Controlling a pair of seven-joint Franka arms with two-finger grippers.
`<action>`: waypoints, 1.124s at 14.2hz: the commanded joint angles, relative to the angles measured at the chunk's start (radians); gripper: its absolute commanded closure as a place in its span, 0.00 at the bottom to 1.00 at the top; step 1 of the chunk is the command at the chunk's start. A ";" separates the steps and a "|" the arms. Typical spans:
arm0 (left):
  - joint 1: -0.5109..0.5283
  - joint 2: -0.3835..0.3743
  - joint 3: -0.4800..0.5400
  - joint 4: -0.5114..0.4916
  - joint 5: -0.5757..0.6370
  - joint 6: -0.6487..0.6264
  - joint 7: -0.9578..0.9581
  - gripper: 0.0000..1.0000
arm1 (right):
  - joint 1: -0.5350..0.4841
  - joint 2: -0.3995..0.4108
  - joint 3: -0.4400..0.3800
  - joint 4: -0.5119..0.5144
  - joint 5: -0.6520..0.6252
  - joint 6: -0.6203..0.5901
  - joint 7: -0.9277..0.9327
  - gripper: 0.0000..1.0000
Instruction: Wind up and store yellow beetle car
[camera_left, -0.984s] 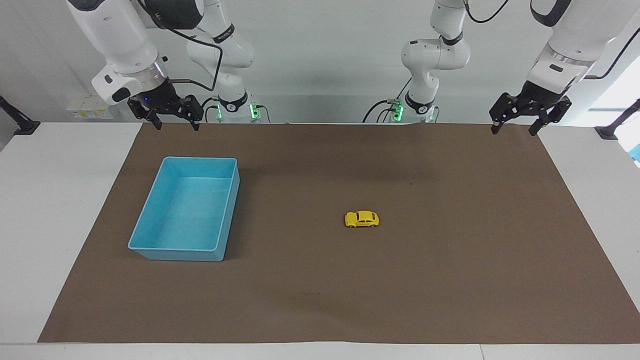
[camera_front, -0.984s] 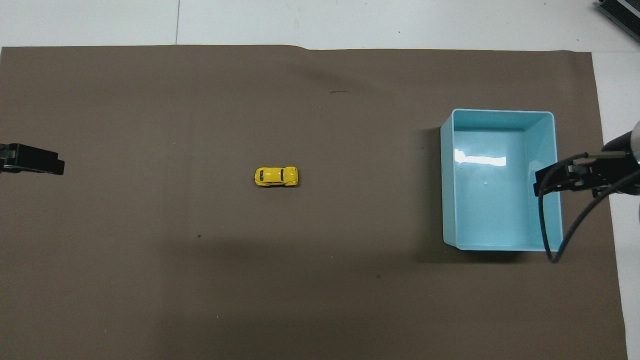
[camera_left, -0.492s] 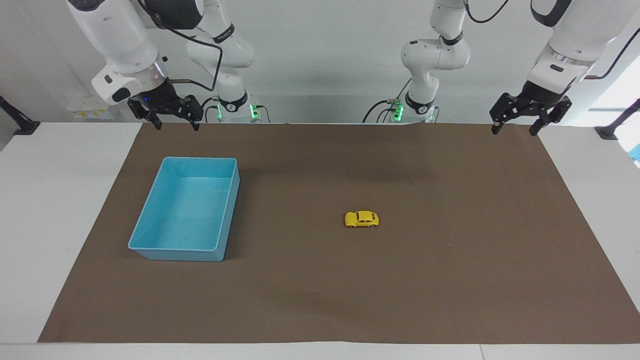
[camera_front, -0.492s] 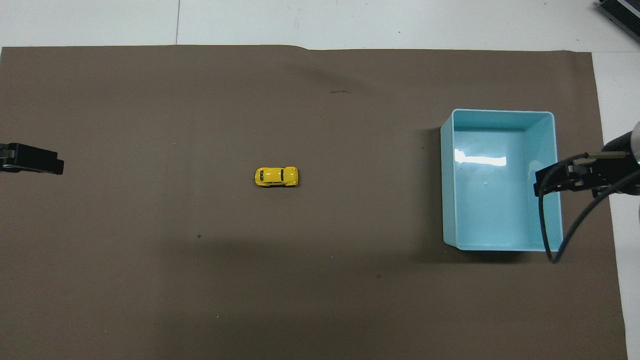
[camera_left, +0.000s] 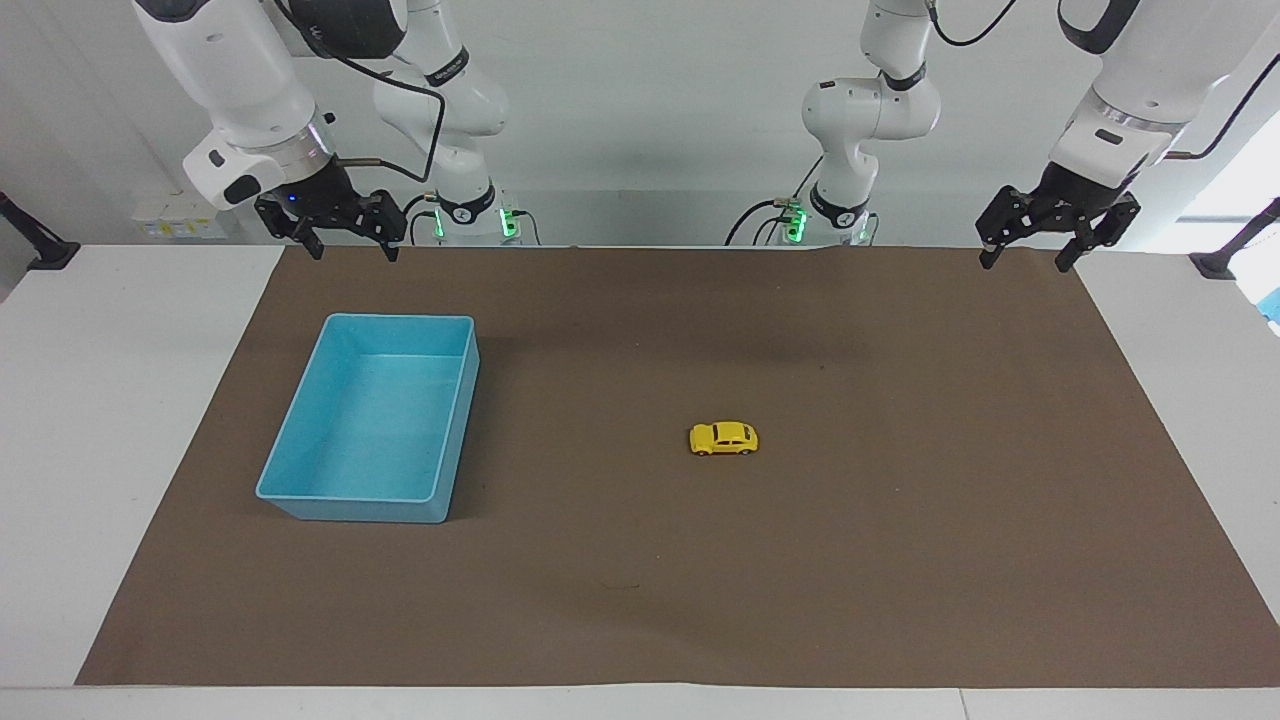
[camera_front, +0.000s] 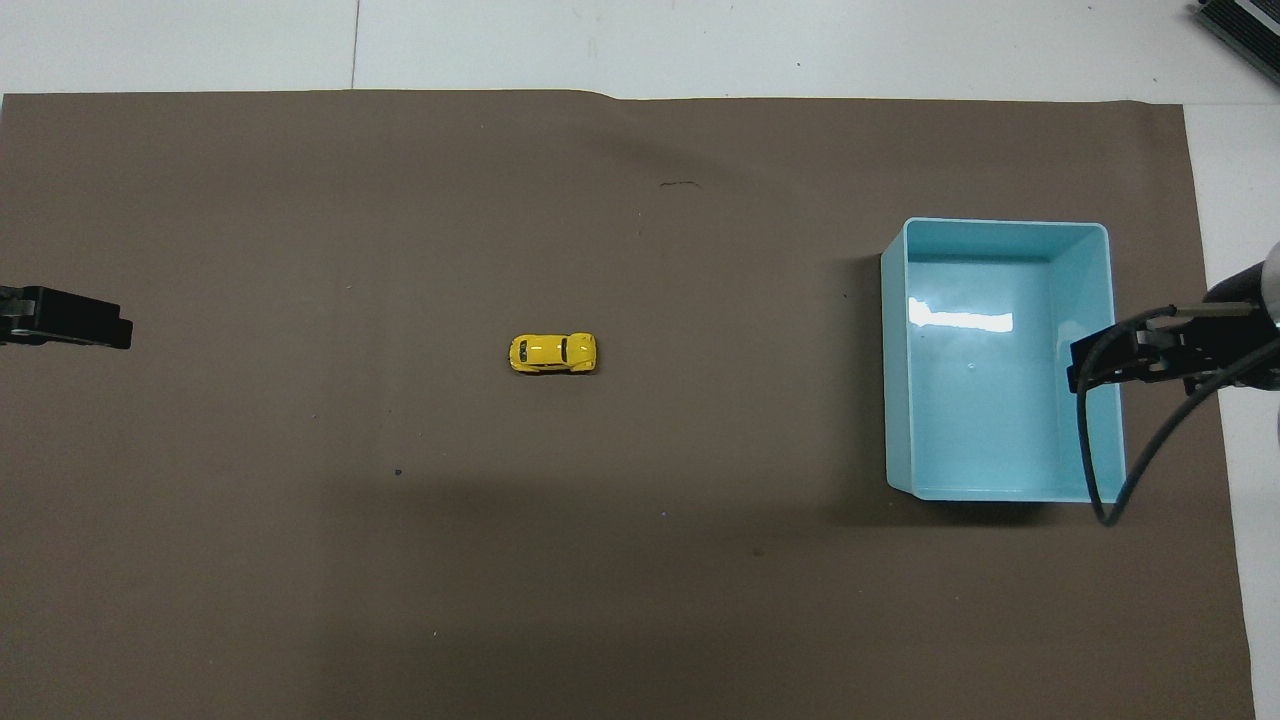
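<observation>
Small bright yellow beetle-shaped toy car (camera_left: 723, 439) sits on its wheels near the middle of the brown paper mat (camera_left: 900, 560), side-on to the robots. Nothing touches it. Placement likely deliberate: open mat on every side leaves room for fingers to come down on it and for a pull-back stroke to wind it.

Light blue rectangular plastic bin (camera_left: 300, 495), open-topped and holding nothing, stands toward the right arm's end of the table, well apart from the car. Presumably the storage spot.

Left gripper (camera_left: 1028, 258) hangs raised over the mat's edge by its own base, jaws spread wide, holding nothing. Right gripper (camera_left: 351, 249) hangs raised over the mat's edge nearest the robots, close to the bin, likewise spread wide and holding nothing.

Judgement: task not begun. No obstacle between either gripper and car. Only the bin's walls need clearing when the car goes in.
</observation>
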 joint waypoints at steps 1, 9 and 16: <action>-0.003 -0.014 0.000 -0.013 0.004 0.007 -0.003 0.00 | -0.012 -0.011 0.002 -0.016 0.021 0.019 -0.019 0.00; -0.001 -0.015 0.000 -0.013 0.004 -0.005 0.000 0.00 | -0.012 -0.011 0.002 -0.016 0.021 0.019 -0.019 0.00; 0.007 -0.018 0.000 -0.015 0.004 -0.014 0.002 0.00 | -0.012 -0.011 0.002 -0.016 0.021 0.019 -0.019 0.00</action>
